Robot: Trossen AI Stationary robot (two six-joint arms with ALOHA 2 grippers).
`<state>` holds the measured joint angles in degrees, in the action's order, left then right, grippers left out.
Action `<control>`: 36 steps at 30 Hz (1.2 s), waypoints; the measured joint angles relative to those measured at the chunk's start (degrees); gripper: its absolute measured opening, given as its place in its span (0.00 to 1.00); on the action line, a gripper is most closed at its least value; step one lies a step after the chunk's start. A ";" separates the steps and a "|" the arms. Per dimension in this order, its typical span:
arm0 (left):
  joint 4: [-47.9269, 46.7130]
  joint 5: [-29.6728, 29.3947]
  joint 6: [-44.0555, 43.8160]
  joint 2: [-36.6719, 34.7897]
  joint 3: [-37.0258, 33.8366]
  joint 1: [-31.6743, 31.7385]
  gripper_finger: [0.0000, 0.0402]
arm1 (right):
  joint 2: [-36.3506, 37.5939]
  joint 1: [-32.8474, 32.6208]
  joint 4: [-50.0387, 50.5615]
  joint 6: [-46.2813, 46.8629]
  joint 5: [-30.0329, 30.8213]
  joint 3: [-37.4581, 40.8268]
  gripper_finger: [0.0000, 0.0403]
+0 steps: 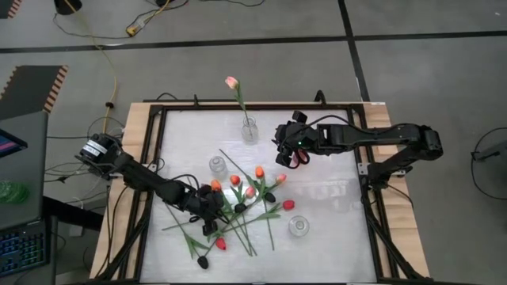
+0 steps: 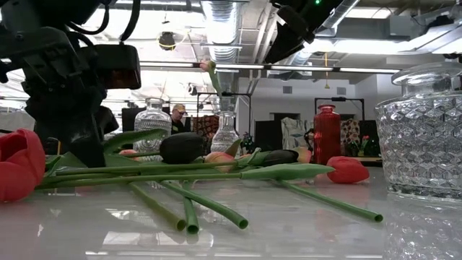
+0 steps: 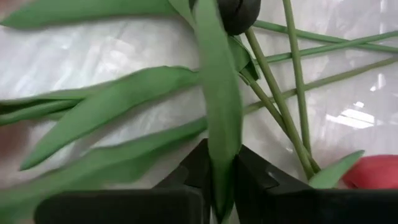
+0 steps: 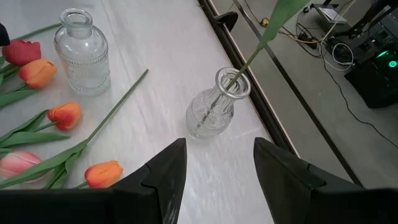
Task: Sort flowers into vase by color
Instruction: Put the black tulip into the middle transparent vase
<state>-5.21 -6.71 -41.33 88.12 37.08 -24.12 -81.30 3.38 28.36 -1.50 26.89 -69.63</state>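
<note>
Table top (image 1: pixel 333 229): pale, glossy sheet with a faint sheen, framed by black rails on a light wooden board

Flowers: artificial tulips with long thin green stems and flat, pointed green leaves, lying in a crossed heap (image 1: pixel 245 207) at centre-left of the high view; heads orange, pink, red and black, smooth and egg-shaped. One red head (image 1: pixel 288 205) lies apart to the right of the heap; a black head (image 1: pixel 203 262) lies at the lower edge

Left gripper (image 1: pixel 207 207), dark two-finger, is down in the heap at its left side. In the left wrist view its fingers (image 3: pixel 186 177) are clenched on a broad green leaf (image 3: pixel 219 112) that runs up toward a black tulip head (image 3: pixel 239 12); crossing stems lie just beside

Right gripper (image 1: pixel 288 150), centre-right of the high view, hangs above the table with fingers (image 4: pixel 165 171) spread and nothing between them

Containers: three small clear ribbed glass vases and a red one, partly hidden under the right gripper in the high view. The upper clear one (image 1: pixel 249 130) holds a single pink tulip (image 1: pixel 231 82), upright. The one beside the heap (image 1: pixel 217 166) and the lower-right one (image 1: pixel 298 226) show nothing inside

Low view: a person sits far back in the room (image 2: pixel 177 114)
</note>
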 joint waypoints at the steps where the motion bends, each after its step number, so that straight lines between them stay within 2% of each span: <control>1: 0.02 0.44 -0.11 0.00 0.00 0.00 0.06 | 0.00 0.00 0.00 0.00 0.02 0.00 0.53; 7: 0.17 0.93 -1.55 0.00 -0.02 0.00 0.01 | 0.00 0.00 -0.04 0.02 0.02 0.00 0.53; 20: 4.23 1.97 -3.93 -0.04 -0.07 0.51 0.01 | 0.00 0.00 -0.04 0.04 0.07 0.00 0.53; 26: 5.97 1.93 -2.28 -0.67 -0.07 1.50 0.01 | 0.00 0.00 -0.04 0.04 0.09 0.00 0.53; 31: 5.77 1.69 0.16 -4.74 -0.07 2.64 0.01 | -0.02 0.02 -0.05 0.04 0.17 0.02 0.53; 36: 4.50 -1.26 3.55 -11.50 -0.07 4.03 0.01 | -0.02 0.02 -0.07 0.04 0.17 0.02 0.53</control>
<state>-0.71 -7.97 -37.78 76.61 37.01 -20.08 -81.32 3.40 28.29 -1.45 27.07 -69.60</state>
